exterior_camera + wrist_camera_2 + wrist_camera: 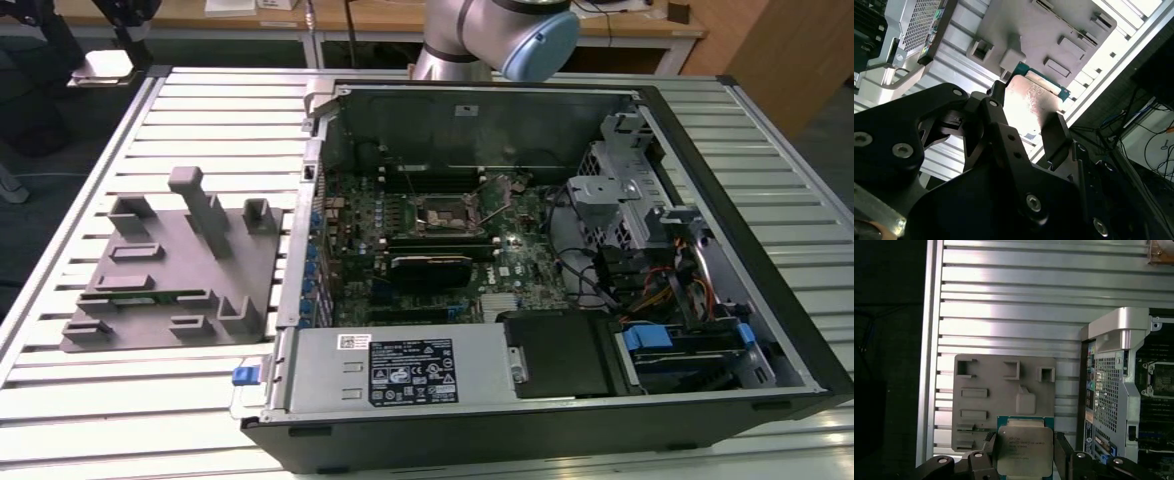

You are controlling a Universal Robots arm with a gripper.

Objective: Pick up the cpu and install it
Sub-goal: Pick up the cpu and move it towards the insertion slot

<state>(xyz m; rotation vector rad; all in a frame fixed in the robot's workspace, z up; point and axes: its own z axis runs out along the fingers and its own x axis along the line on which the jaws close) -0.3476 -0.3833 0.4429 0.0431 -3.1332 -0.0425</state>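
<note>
- In the exterior view I see the arm (497,38) at the far side of the slatted table (120,400), behind the open computer case (781,300). The green motherboard (360,230) lies inside the case, with its square socket (443,212) near the middle. The grey slotted block (160,270) sits just beside the case, on the exterior view's left.
- In the second wrist view the gripper (1026,117) has its 2 fingers (1054,135) drawn in onto the cpu (1026,102), 1 against each side edge. The chip's silvery top glares, and the block lies behind it.
- In the first wrist view I see the same grip. The cpu (1023,450) is clamped between the 2 fingers (1063,450), in front of the block's edge, with the case beside the block.
</note>
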